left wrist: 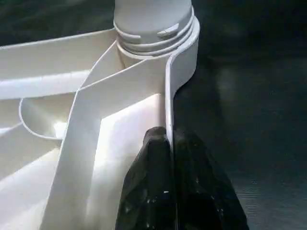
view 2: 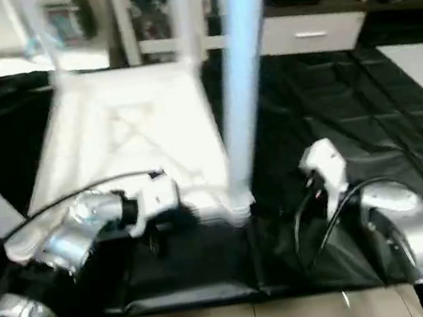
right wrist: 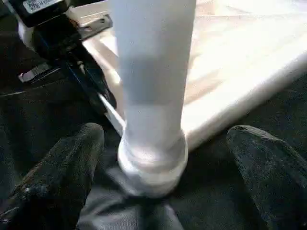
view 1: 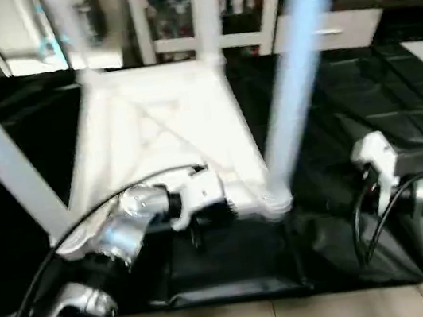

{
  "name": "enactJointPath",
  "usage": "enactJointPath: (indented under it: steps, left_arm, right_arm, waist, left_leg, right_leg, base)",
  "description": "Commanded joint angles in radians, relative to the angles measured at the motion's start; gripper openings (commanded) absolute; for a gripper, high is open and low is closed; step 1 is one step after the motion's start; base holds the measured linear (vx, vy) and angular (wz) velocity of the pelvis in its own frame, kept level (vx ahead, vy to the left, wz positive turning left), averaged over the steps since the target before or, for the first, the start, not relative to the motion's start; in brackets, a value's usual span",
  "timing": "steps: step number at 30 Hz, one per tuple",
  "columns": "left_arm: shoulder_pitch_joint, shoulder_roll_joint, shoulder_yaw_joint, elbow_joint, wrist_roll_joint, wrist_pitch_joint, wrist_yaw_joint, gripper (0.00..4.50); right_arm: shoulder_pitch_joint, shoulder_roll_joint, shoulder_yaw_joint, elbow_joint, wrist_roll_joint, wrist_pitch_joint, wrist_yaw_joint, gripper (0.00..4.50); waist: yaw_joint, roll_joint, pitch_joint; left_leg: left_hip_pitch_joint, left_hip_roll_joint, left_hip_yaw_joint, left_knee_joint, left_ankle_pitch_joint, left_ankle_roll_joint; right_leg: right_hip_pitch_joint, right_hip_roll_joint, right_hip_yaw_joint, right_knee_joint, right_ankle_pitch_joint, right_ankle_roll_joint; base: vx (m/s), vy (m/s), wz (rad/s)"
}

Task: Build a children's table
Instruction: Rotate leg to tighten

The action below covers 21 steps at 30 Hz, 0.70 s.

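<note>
Left gripper (left wrist: 169,158) had its jaws pinched tight on the thin rim of the table top (view 1: 163,134), likely pinning it so the sockets wouldn't shift. Right gripper (right wrist: 168,167) stood with jaws spread wide, either side of the near leg (view 1: 294,73) and not touching it. The leg stood upright in its corner socket (left wrist: 156,28). The top lay ribs-up on the black sheet (view 1: 395,97).
</note>
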Motion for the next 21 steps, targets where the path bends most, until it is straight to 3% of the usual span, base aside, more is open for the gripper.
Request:
enactJointPath:
  steps: [1,7,8,10,21]
  left_arm:
    - [0.025,-0.008,-0.053,-0.045,-0.015,0.025,-0.062,0.00]
    - [0.027,-0.001,-0.050,-0.081,-0.024,0.045,-0.099,0.00]
    - [0.028,0.001,-0.049,-0.086,-0.023,0.049,-0.102,0.00]
    - [0.028,0.007,-0.049,-0.094,-0.019,0.057,-0.107,0.00]
    - [0.037,0.022,-0.047,-0.118,-0.013,0.086,-0.116,0.00]
  right_arm:
    - [-0.017,-0.022,0.032,-0.022,-0.008,0.011,0.040,4.47]
    - [-0.050,-0.033,0.101,-0.003,-0.021,0.011,0.138,4.47]
    - [-0.056,-0.035,0.106,0.005,-0.028,0.003,0.147,4.20]
    - [-0.064,-0.044,0.113,0.016,-0.030,-0.001,0.167,4.20]
    - [-0.085,-0.088,0.133,0.048,-0.035,-0.001,0.244,3.20]
  waist:
    - [-0.006,-0.012,-0.049]
    - [0.000,-0.011,-0.053]
    - [0.001,-0.010,-0.053]
    - [0.002,-0.012,-0.054]
    - [-0.010,-0.014,-0.056]
  left_leg:
    - [0.021,0.033,-0.009,-0.081,-0.310,0.038]
    - [0.014,0.031,-0.009,-0.078,-0.255,0.046]
    - [0.014,0.031,-0.009,-0.077,-0.243,0.049]
    - [0.014,0.030,-0.009,-0.077,-0.240,0.049]
    - [0.011,0.029,-0.010,-0.073,-0.214,0.063]
  right_leg:
    - [0.030,-0.036,0.025,-0.066,-0.344,-0.192]
    - [0.042,-0.039,0.025,-0.055,-0.280,-0.198]
    - [0.042,-0.040,0.025,-0.053,-0.264,-0.204]
    - [0.044,-0.040,0.025,-0.053,-0.269,-0.204]
    - [0.049,-0.039,0.024,-0.049,-0.248,-0.219]
  base:
    - [0.000,0.000,0.00]
    - [0.000,0.000,0.00]
    - [0.000,0.000,0.00]
    - [0.000,0.000,0.00]
    - [0.000,0.000,0.00]
